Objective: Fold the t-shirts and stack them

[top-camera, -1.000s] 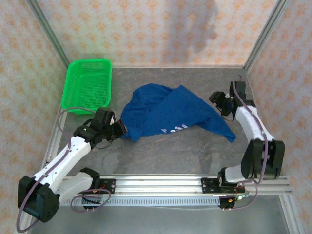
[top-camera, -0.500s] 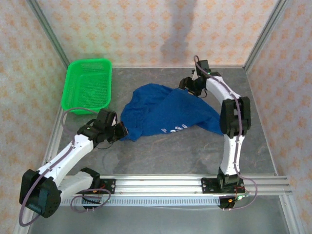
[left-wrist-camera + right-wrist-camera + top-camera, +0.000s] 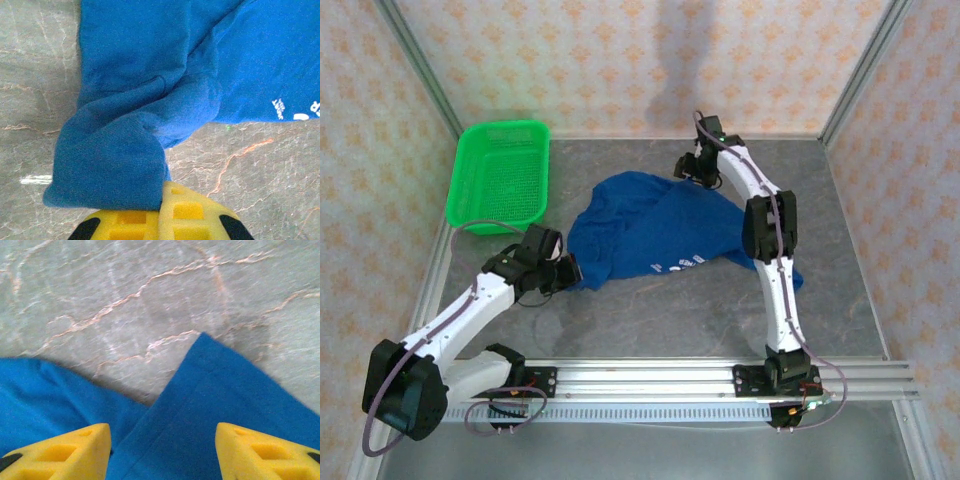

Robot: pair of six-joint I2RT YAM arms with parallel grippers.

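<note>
Fold not begun: t-shirt [image 3: 660,232] crumpled mid table [image 3: 650,320], L gripper [image 3: 563,270] clamped on its near-left edge, R gripper [image 3: 161,434] jaws apart over far corner, empty; all folding/stacking left.

**Print Folded Away, End Effectors Cropped**

From above, most of the t-shirt's [image 3: 650,230] chest print is folded out of sight. The short strip of white lettering [image 3: 680,264] near the t-shirt's front edge is too small to read. The right arm [image 3: 770,235] crosses the t-shirt's right side and covers the cloth there. In the left wrist view the bottom edge cuts off the left end effector [image 3: 162,201], a bunched fold overlaps one finger, and the t-shirt runs off the top and right edges. In the right wrist view the right end effector [image 3: 162,432] is cropped at the bottom and the t-shirt's hem is slightly blurred.
</note>
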